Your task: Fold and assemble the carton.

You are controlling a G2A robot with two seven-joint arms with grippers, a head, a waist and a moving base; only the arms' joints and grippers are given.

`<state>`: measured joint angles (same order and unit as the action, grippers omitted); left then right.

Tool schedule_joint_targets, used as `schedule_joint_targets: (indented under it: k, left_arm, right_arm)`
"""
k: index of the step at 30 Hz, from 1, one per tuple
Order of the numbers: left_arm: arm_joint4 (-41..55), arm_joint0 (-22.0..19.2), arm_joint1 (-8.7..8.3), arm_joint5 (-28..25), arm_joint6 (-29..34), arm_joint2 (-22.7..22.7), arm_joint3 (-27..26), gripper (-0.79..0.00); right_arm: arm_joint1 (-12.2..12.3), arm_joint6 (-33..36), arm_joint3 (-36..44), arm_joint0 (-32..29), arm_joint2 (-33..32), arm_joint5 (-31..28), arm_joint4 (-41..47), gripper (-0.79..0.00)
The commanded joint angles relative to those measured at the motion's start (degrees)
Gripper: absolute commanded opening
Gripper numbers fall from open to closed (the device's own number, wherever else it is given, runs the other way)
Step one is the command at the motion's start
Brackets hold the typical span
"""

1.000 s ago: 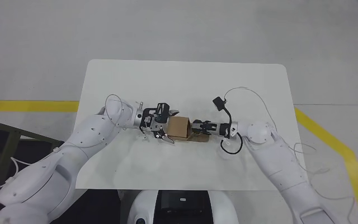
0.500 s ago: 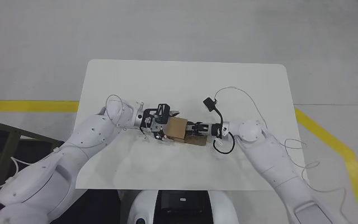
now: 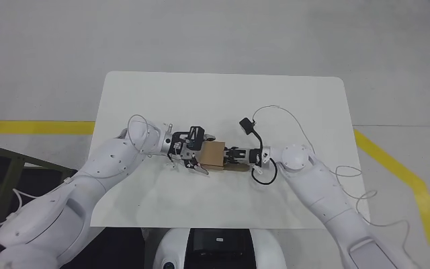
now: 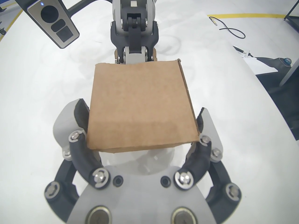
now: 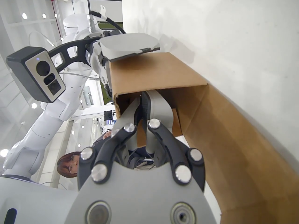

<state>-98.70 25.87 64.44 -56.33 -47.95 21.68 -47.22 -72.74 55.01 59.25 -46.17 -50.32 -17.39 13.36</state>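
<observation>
- The carton (image 4: 140, 94) sits between the open fingers of the left end effector (image 4: 142, 113), low on the white counter (image 3: 282, 101).
- The right end effector (image 5: 145, 100), its fingers pressed together, is inserted into the carton's open end, directly facing the left end effector.
- One carton wall is seen running alongside the right end effector, against the counter.
</observation>
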Motion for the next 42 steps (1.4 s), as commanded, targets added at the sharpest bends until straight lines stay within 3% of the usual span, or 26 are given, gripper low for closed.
schedule_joint_targets:
  k: [1,22,32,33,35,36,38,42]
  left_arm:
    - [-0.02,0.03,-0.03,-0.03,0.03,0.04,-0.03,0.0]
    - [-0.09,0.29,-0.1,-0.52,0.52,0.63,-0.16,0.0]
    - [-0.19,0.36,0.08,-0.36,0.41,1.12,0.13,0.0]
    - [-0.26,0.38,0.1,-0.39,0.46,1.14,0.19,0.0]
    - [-0.23,0.42,0.16,-0.5,0.5,1.21,0.23,0.0]
    - [-0.24,0.43,0.19,-0.52,0.52,1.25,0.26,0.0]
    - [-0.29,0.45,0.23,-0.54,0.55,1.31,0.29,0.0]
    - [-0.41,0.48,0.31,-0.64,0.64,1.45,0.4,0.0]
  right_arm:
    - [0.16,0.34,0.08,-0.16,-0.41,-0.1,-0.31,-0.785]
    - [4.66,0.11,8.81,-6.49,-11.82,2.56,-6.83,-0.785]
    - [7.12,0.26,13.44,-9.69,-17.31,7.08,-15.68,-0.785]
    - [7.28,0.43,13.92,-10.03,-17.66,7.58,-16.0,-0.757]
    - [7.56,0.64,14.68,-10.65,-18.32,8.39,-16.41,-0.508]
    - [7.67,0.75,15.09,-10.93,-18.56,8.63,-16.62,-0.459]
    - [7.88,0.92,15.85,-11.49,-18.94,9.07,-16.99,-0.416]
    - [8.17,1.17,16.85,-12.51,-19.18,9.89,-17.64,-0.416]
